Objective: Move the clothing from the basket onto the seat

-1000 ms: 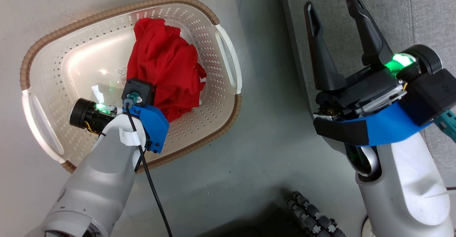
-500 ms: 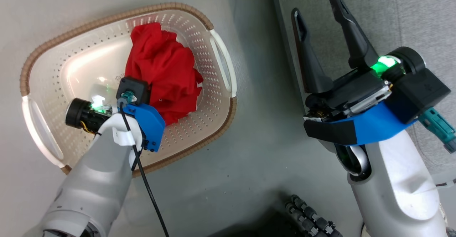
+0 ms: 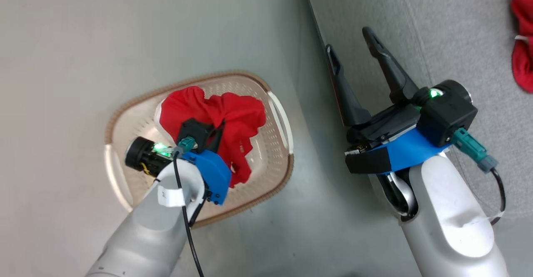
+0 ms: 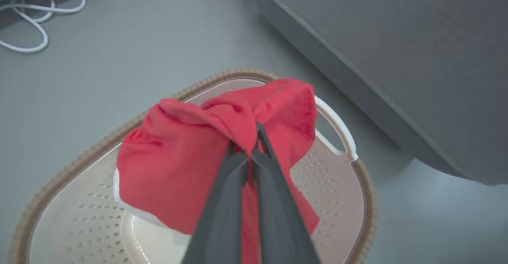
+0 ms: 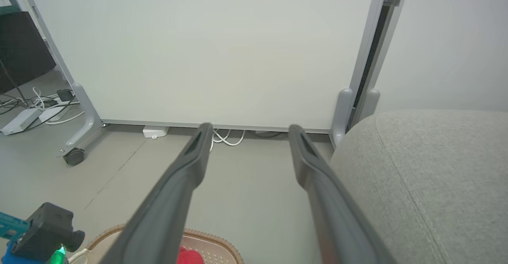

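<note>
The left gripper [image 4: 256, 137] is clamped shut on a red garment [image 4: 186, 157] that bunches over the basket [image 4: 238, 73] at frame centre. The right gripper [image 3: 349, 39], fingers spread and empty, sits right of centre over the edge of the seat [image 3: 449, 39]. A second red garment [image 3: 522, 56] lies on the seat, far upper right.

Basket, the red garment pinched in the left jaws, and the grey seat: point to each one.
basket [image 4: 238, 73]: left wrist view, on the brown woven-look rim at the far edge.
red garment [image 4: 178, 164]: left wrist view, on the broad bunched fabric.
seat [image 3: 458, 39]: head view, on the bare grey cushion top.
</note>
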Tool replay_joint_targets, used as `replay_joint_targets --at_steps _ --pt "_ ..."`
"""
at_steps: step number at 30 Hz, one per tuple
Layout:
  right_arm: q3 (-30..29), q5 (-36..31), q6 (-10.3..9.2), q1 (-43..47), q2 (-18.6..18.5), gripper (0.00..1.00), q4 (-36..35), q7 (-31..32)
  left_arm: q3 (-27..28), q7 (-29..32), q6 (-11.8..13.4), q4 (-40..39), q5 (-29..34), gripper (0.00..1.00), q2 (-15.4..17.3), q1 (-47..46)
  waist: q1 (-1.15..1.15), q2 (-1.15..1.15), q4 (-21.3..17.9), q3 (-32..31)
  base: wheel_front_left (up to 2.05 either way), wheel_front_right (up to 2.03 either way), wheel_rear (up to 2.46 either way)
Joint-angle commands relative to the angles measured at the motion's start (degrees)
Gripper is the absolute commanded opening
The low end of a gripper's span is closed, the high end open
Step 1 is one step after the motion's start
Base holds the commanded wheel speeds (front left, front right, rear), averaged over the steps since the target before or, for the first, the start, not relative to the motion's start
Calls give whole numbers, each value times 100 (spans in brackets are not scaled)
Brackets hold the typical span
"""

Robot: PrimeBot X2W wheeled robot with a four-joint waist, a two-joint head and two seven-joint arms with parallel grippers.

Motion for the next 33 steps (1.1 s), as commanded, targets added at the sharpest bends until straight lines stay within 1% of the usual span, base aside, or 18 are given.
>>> replay_joint_targets --at_steps 1,4,11,14,15,18,19,20,22,27,33 --pt "10 -48 1 179 -9 100 69 66 44 -27 -11 -179 35 0 -9 188 1 -1 461 -799 0 0 0" --pt "12 -38 1 347 -9 100 179 152 58 -29 -49 -442 43 0 -27 375 1 -1 606 -1260 0 0 0" --pt "-244 -186 1 901 -10 100 408 377 -77 -29 -121 -1011 76 0 -99 628 1 -1 1013 -2200 0 0 0" --pt "-318 -190 1 1157 -10 100 446 461 -187 -31 -137 -1153 44 0 -124 621 1 -1 1132 -2568 0 0 0" --pt "-318 -190 1 1157 -10 100 446 461 -187 -31 -137 -1153 44 0 -124 621 1 -1 1132 -2568 0 0 0" --pt "-367 -157 1 1423 -9 100 469 531 -365 -31 -160 -1259 -41 0 -129 592 1 -1 1225 -2901 0 0 0" --pt "-381 -135 1 1560 -9 100 463 580 -520 -31 -167 -1383 -172 0 -129 527 1 -1 1273 -3072 0 0 0" --pt "-381 -135 1 1560 -9 100 463 580 -520 -31 -167 -1383 -172 0 -129 527 1 -1 1273 -3072 0 0 0" --pt "-376 -90 1 1739 -9 100 478 635 -735 0 -170 -1602 -411 0 -127 414 1 -1 1333 -3322 0 0 0" --pt "-264 -21 1 1938 -9 100 479 719 -1060 158 -159 -1947 -860 0 -123 202 1 -1 1379 -3613 0 0 0" --pt "-141 21 1 2019 -10 100 458 769 -1270 231 -149 -2047 -1059 0 -124 -58 1 -1 1373 -3757 0 0 0"
